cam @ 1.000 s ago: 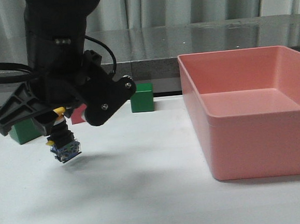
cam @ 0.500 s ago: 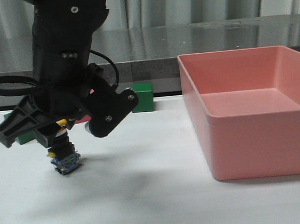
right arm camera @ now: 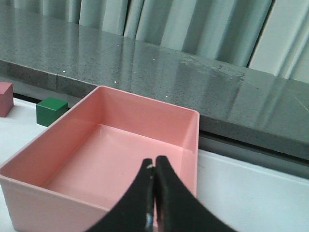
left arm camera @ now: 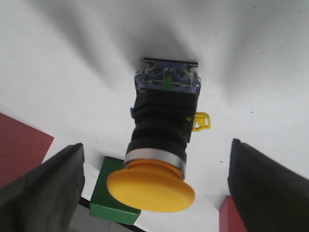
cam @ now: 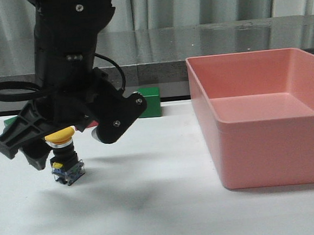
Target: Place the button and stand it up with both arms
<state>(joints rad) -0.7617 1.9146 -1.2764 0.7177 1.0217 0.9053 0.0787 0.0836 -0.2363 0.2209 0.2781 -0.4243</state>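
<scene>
The button [cam: 64,159] stands upright on the white table at the left, yellow cap on top and clear-blue base down. My left gripper [cam: 67,149] is open around it, with its black fingers [cam: 18,135] spread to both sides. In the left wrist view the button [left arm camera: 161,130] sits between the fingers [left arm camera: 46,186] with a wide gap on each side, touching neither. My right gripper [right arm camera: 154,169] is shut and empty; it does not show in the front view.
The large pink bin [cam: 268,152] fills the right side of the table. A green cube [cam: 148,102] stands behind the left arm near the table's back edge. Another green cube [left arm camera: 113,198] and a red cube [left arm camera: 19,145] lie close behind the button.
My left gripper came down with the tilted button and set it on the table. The jaws have opened, and the button now stands free with its yellow cap showing.
</scene>
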